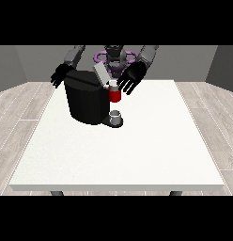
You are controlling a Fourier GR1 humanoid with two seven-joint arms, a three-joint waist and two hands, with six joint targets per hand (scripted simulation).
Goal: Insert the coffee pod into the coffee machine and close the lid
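One coffee machine [86,101], one cup [116,116]

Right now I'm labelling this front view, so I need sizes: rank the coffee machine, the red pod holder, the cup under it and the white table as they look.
1. white table
2. coffee machine
3. red pod holder and cup: they look about alike, so I won't rank them.

coffee machine [86,101] blocks far-left, bare table [137,150] nearer camera

Hand at the view's right [131,78]: raised, palm facing the camera, fingers spread and straight. Hand at the view's left [59,75]: lower, farther back, fingers spread, pointing down-left.
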